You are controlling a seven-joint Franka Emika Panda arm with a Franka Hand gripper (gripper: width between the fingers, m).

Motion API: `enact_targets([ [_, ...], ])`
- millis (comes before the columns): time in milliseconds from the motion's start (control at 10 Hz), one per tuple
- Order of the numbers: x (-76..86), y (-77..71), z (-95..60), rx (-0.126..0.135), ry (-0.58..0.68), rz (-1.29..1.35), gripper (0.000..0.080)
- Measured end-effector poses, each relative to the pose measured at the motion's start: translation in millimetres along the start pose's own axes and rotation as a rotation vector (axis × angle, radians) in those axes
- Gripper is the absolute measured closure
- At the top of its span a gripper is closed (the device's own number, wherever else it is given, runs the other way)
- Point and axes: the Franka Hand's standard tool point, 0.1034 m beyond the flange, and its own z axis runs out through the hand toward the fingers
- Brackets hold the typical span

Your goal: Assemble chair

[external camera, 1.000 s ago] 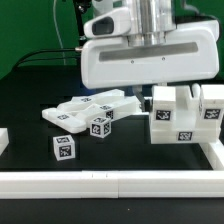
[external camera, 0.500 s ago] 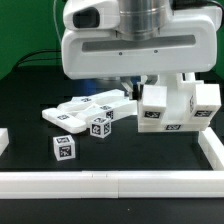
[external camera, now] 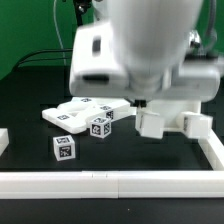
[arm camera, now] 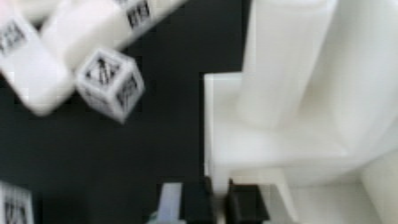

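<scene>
Chair in pieces on black bench (external camera: 25, 105): stack of flat white tagged slabs (external camera: 80, 110), small white tagged cube (external camera: 64, 148) in front, second tagged cube (external camera: 100, 127) beside the stack, larger white blocky chair section (external camera: 165, 121) toward the exterior view's right, now lower and blurred against half a second ago, upper part masked by glossy white robot arm (external camera: 140, 50) swung further across; end effector (arm camera: 210, 203) closed on that section, holding it; long white border rail (external camera: 110, 182) along the near edge.

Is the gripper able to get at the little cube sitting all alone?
Probably yes: the little cube stands apart from the other pieces with nothing over it, though the shut gripper must open first.

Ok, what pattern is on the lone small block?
Small block: white, black-and-white square tag; clearest in exterior view.
</scene>
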Motion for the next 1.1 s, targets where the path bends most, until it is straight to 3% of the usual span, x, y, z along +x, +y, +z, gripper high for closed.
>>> enact_targets([
  [400, -9.6, -0.8, 14.8, 0.001, -0.031, 0.01, 0.0777],
  [900, 12.3, -7.8, 32.3, -0.001, -0.012, 0.093, 0.0777],
  [1100, 15.4, -22.4, 24.1, -0.004, 0.021, 0.087, 0.0777],
])
